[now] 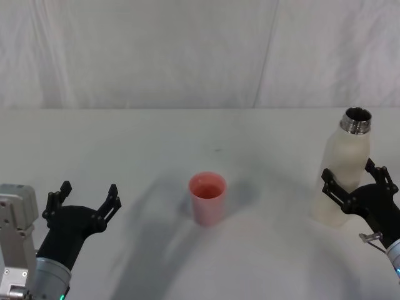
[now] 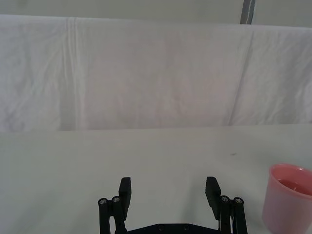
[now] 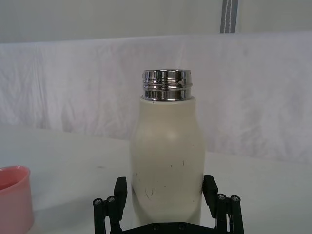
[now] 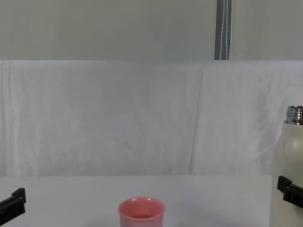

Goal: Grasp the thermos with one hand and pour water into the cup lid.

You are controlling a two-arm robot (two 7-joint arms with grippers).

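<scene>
- On the white table (image 1: 125, 144), toward my right side, the thermos (image 1: 345, 175) stands upright with its steel neck uncapped; the cup lid (image 1: 207, 198) sits well apart from it, near the middle, mouth up.
- My right gripper (image 1: 356, 181) has its black fingers (image 3: 120, 192) spread on either side of the bottle's lower body. I judge them not yet clamped, since the bottle rests on the table.
- My left gripper (image 1: 86, 200) hangs wide open over the near left of the table, holding nothing.
- Risk one: the fingers sit low on a tall bottle, so a weak squeeze could let it pivot or slip when tilted.
- Risk two: an uneven closing could nudge the thermos and tip it.
- Risk three: the cup is small and light; pouring fast from the wide neck could overshoot the rim or knock it over.
</scene>
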